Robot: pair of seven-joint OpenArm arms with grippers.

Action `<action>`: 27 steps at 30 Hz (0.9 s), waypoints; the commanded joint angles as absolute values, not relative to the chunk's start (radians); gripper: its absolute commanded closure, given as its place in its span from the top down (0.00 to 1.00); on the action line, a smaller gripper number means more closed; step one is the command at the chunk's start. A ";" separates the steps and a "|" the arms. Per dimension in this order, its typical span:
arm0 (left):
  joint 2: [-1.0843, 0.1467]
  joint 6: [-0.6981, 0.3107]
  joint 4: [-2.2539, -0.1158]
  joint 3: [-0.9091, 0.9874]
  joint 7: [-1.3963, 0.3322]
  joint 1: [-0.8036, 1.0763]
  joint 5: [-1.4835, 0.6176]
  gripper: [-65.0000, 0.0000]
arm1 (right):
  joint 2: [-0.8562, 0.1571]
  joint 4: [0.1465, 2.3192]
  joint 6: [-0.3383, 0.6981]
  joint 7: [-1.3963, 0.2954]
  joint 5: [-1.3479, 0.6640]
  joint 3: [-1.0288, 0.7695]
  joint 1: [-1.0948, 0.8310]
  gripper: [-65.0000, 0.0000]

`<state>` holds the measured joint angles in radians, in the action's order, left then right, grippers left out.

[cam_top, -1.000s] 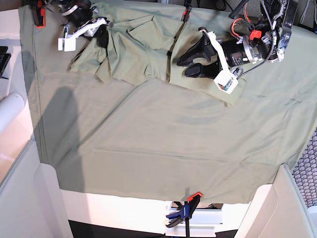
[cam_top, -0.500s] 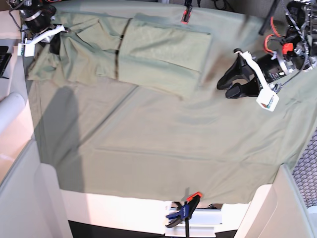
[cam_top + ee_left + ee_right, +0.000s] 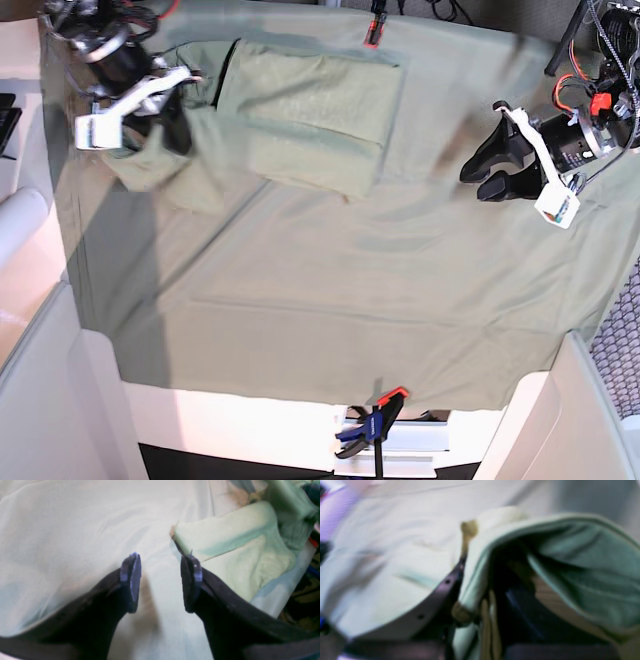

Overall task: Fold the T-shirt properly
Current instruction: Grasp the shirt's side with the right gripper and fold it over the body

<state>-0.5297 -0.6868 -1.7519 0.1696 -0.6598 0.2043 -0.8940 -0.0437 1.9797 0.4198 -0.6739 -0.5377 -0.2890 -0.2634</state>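
The T-shirt (image 3: 300,105) lies at the table's back left, its right part folded into a flat panel and its left part bunched. My right gripper (image 3: 176,128) is shut on the bunched left part and holds it off the cloth. The blurred right wrist view shows shirt fabric (image 3: 570,562) draped over and pinched between the fingers (image 3: 440,592). My left gripper (image 3: 477,180) is open and empty over the bare tablecloth, right of the shirt. In the left wrist view the left gripper (image 3: 161,582) has its jaws apart, with the shirt's folded edge (image 3: 237,552) just beyond the right finger.
The grey-green tablecloth (image 3: 350,300) covers the table. A clamp (image 3: 375,425) grips its front edge and another clamp (image 3: 376,28) its back edge. A white roll (image 3: 20,220) lies off the left side. Wire mesh (image 3: 620,330) stands at the right.
My right gripper has moved from the far left corner toward the front and right, carrying the shirt's left part. My left gripper has stayed open and shifted slightly right and down.
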 commanded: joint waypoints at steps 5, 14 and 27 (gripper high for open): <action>-0.565 -0.698 -1.768 0.178 -0.650 0.191 -0.947 0.45 | 0.068 1.998 0.426 -0.625 -0.420 -0.093 -0.256 0.00; -0.566 -0.698 -1.768 0.178 -0.667 0.192 -0.967 0.45 | 0.151 1.900 0.426 -0.488 -0.242 0.096 -0.255 0.53; -0.566 -0.698 -1.768 0.178 -0.702 0.192 -0.999 0.45 | 0.151 1.856 0.427 -0.467 0.098 0.376 -0.139 0.65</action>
<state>-0.5488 -0.6865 -1.7519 0.1696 -0.7185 0.2028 -0.9783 0.1406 1.8389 0.4232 -0.4957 0.1200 0.3729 -0.1501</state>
